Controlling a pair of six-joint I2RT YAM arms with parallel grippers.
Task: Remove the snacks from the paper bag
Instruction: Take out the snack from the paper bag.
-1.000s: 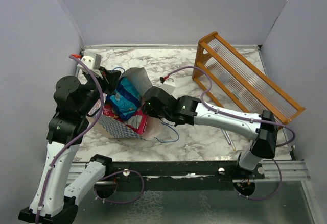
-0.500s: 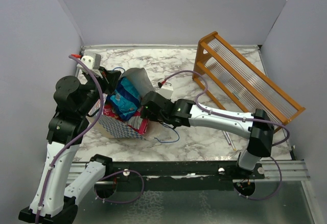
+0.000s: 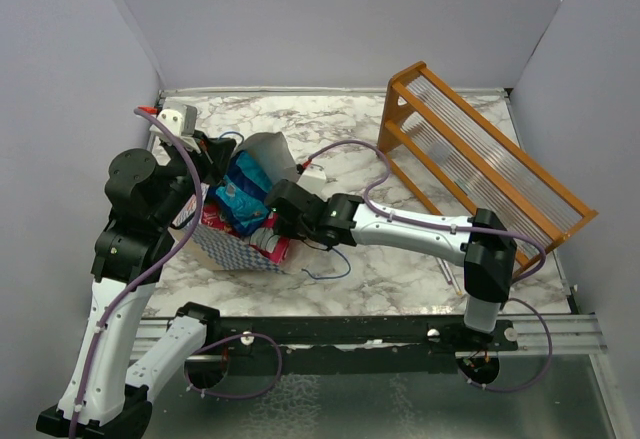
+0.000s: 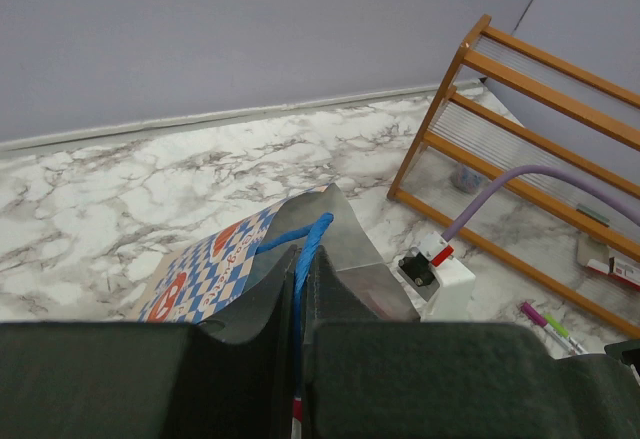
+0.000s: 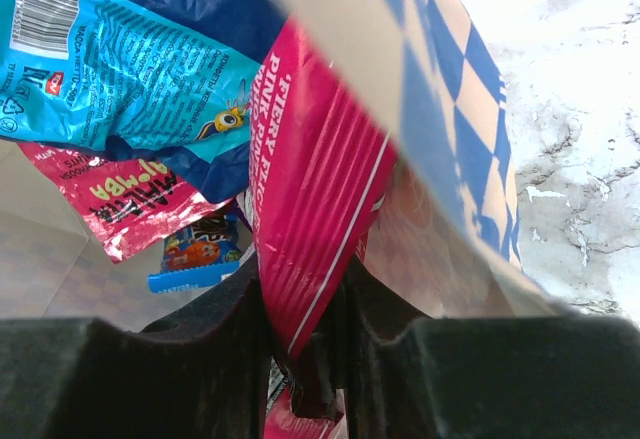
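The blue-and-white checkered paper bag (image 3: 225,249) lies open at the left of the table. My left gripper (image 3: 205,154) is shut on its blue cord handle (image 4: 308,244), with the bag's wall (image 4: 210,269) just beyond the fingers. My right gripper (image 3: 278,214) is inside the bag's mouth. In the right wrist view it (image 5: 300,294) is closing on a pink striped packet (image 5: 320,189). Beside that lie a blue packet (image 5: 120,69), a smaller pink packet (image 5: 115,194) and a small blue-and-orange packet (image 5: 195,254). The blue packet (image 3: 243,194) also shows from above.
An orange wooden slatted rack (image 3: 480,154) stands tilted at the back right, also seen in the left wrist view (image 4: 530,129). Thin pens (image 3: 448,274) lie at the front right. The bag's other blue handle (image 3: 325,264) trails on the marble. Grey walls close in the sides.
My right arm has reached further left, carrying its gripper deeper into the bag's mouth. The left arm and the bag have stayed put.
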